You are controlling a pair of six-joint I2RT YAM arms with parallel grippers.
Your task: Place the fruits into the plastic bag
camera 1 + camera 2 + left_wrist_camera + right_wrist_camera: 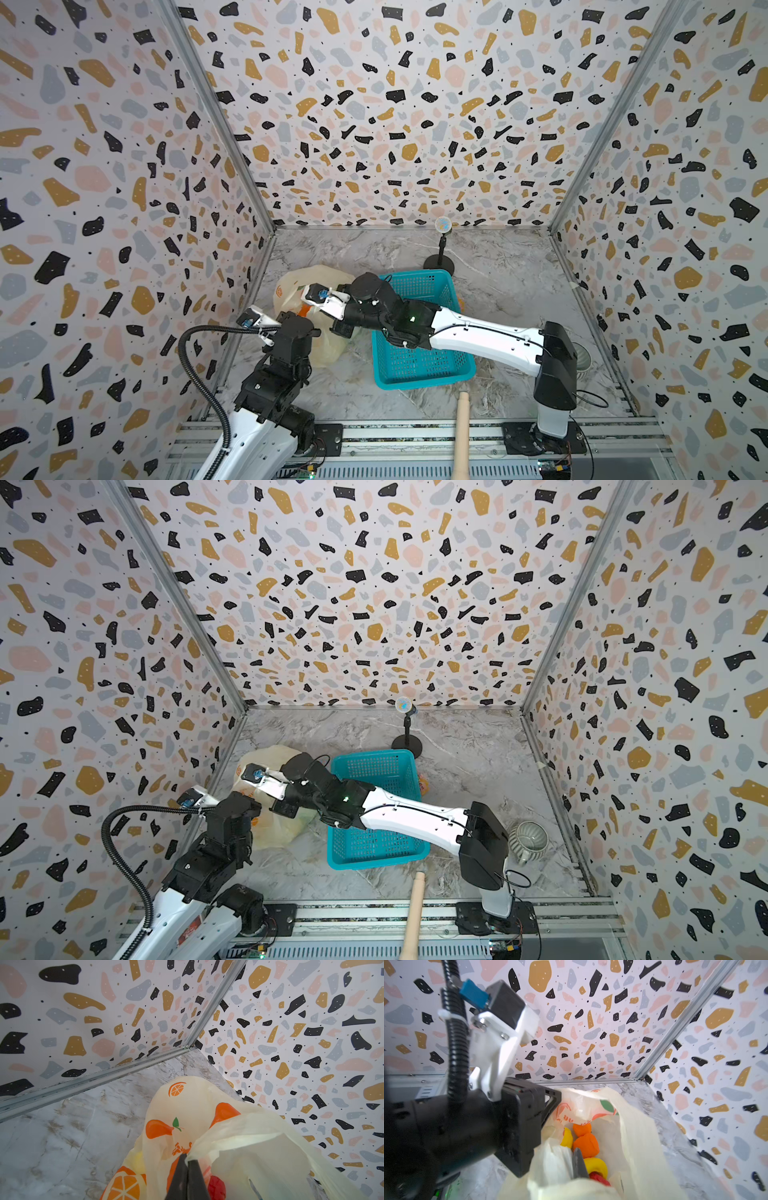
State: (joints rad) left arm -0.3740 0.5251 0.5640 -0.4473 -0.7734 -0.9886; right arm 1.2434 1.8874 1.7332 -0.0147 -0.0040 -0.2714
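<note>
Top views: high, front, looking down over whole scene. Wrist views: close, sharing plastic bag (193, 1105).

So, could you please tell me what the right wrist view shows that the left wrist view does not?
Only right wrist: the plastic bag from its open inside, with an orange fruit and yellow fruits in plain sight, the left arm's wrist camera, and the shut right gripper. Only left wrist: the bag's outer side with a printed orange slice. Both: the left gripper pinching the film, a red fruit and the marble tabletop.
</note>
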